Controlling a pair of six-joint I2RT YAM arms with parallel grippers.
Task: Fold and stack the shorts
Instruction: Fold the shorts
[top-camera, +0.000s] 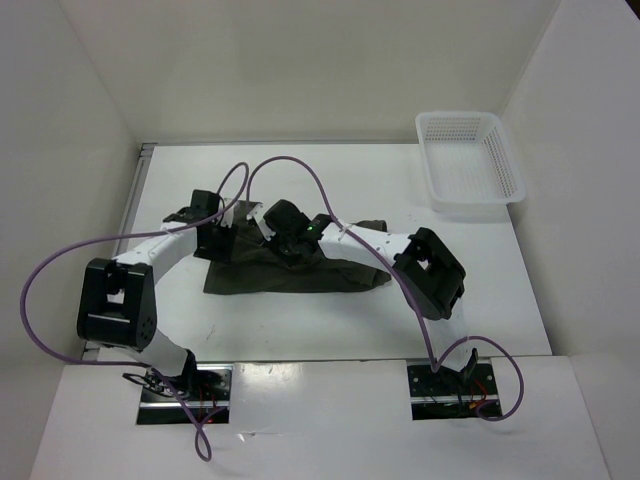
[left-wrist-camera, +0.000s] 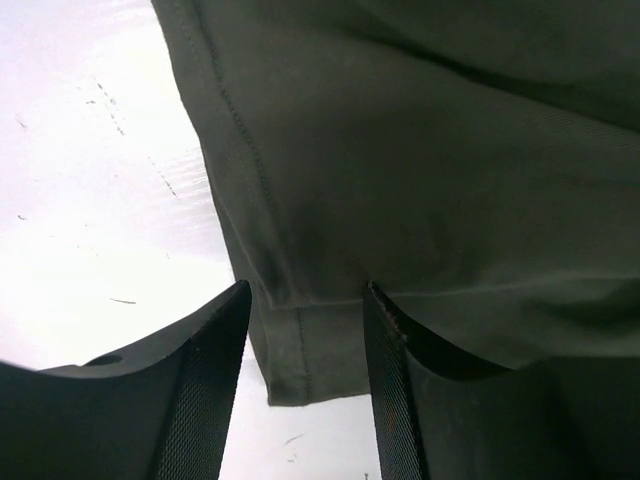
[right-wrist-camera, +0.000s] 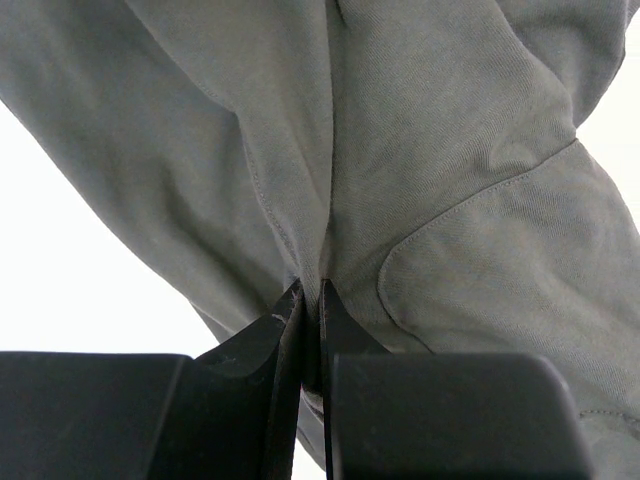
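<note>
The dark olive shorts (top-camera: 300, 275) lie crumpled and partly folded in the middle of the white table. My left gripper (top-camera: 222, 238) is at their left end. In the left wrist view it is open (left-wrist-camera: 305, 335), and a hemmed corner of the shorts (left-wrist-camera: 420, 180) lies between its fingers, just above the table. My right gripper (top-camera: 285, 238) is over the top middle of the cloth. In the right wrist view it is shut (right-wrist-camera: 312, 300) on a pinched fold of the shorts (right-wrist-camera: 450, 150) beside a seam, and the fabric hangs from it.
A white mesh basket (top-camera: 468, 160) stands at the back right of the table. White walls enclose the table on the left, back and right. Purple cables loop above both arms.
</note>
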